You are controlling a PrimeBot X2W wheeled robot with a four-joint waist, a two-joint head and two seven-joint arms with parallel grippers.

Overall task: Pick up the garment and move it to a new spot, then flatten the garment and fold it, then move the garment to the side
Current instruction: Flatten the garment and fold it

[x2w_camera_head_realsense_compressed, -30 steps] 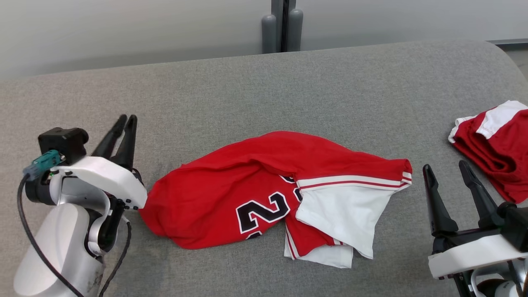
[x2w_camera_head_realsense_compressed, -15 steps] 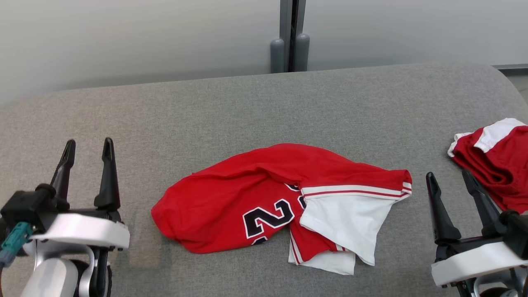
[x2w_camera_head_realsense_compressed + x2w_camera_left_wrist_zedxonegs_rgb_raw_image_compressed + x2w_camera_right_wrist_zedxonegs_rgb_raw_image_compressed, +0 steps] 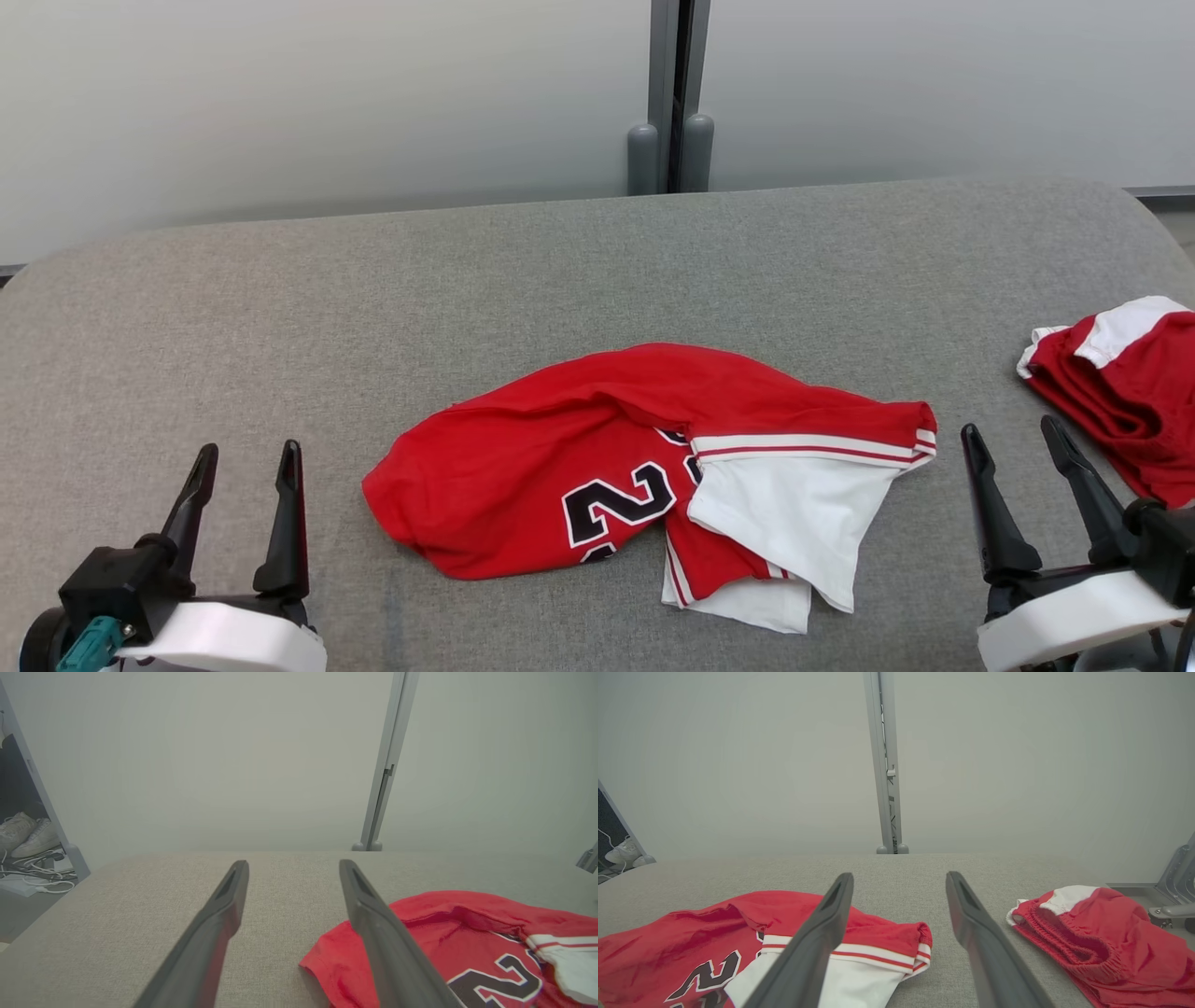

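Now, left gripper point(image 3: 249, 450) near, low, jaws wide, nothing held. Right gripper point(image 3: 1011, 427) too, wide, empty. Red garment point(image 3: 523, 467) between them, lying crumpled on grey cushion point(image 3: 467, 280), likely so each side can grab an end. Red bundle point(image 3: 1130, 392) off right, out of way. Post point(image 3: 680, 93) far back.

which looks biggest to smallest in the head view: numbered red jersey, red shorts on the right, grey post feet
1. numbered red jersey
2. red shorts, cut off by the frame edge, so true size unsure
3. grey post feet, farther from the camera
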